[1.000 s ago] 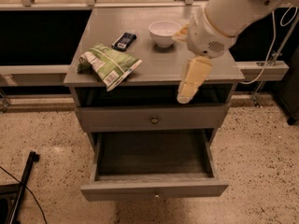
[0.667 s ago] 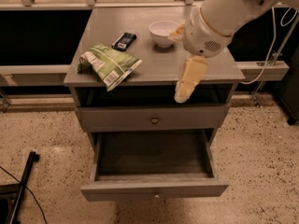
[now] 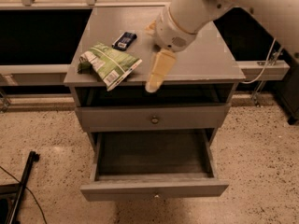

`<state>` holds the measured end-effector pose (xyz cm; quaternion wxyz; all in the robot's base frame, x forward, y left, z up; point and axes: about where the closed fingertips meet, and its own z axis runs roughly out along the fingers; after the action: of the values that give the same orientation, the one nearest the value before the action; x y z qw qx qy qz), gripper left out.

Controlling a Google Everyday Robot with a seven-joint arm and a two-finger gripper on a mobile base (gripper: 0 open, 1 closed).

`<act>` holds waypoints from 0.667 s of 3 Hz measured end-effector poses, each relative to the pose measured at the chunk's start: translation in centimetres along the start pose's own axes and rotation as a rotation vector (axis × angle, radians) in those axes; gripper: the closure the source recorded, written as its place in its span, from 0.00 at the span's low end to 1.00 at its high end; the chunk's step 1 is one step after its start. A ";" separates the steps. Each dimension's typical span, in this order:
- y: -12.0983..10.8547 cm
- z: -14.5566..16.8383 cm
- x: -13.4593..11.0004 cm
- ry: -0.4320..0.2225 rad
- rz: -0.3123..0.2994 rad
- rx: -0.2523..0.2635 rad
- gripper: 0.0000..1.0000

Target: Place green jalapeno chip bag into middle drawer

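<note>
The green jalapeno chip bag [image 3: 110, 64] lies crumpled on the left front of the grey cabinet top [image 3: 205, 59], its barcode panel hanging slightly over the edge. My gripper [image 3: 156, 73] hangs over the front edge of the top, just right of the bag and not touching it. It holds nothing. The middle drawer [image 3: 154, 189] is pulled open below, its dark box empty.
A small dark blue-labelled wrapper [image 3: 124, 39] lies behind the bag. The drawer front with a brass knob [image 3: 154, 120] above the open drawer is closed. My arm covers the back right of the top. A black stand [image 3: 23, 181] lies on the floor at the lower left.
My arm and gripper have moved left toward the bag and now cover the white bowl. The bag and drawer have not moved.
</note>
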<state>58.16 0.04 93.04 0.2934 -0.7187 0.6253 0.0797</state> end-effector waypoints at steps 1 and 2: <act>-3.6 4.2 -1.7 -0.056 0.074 0.045 0.00; -5.5 8.0 -2.2 -0.093 0.190 0.054 0.00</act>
<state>64.88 6.39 89.34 0.3324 -0.6437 0.6782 0.1236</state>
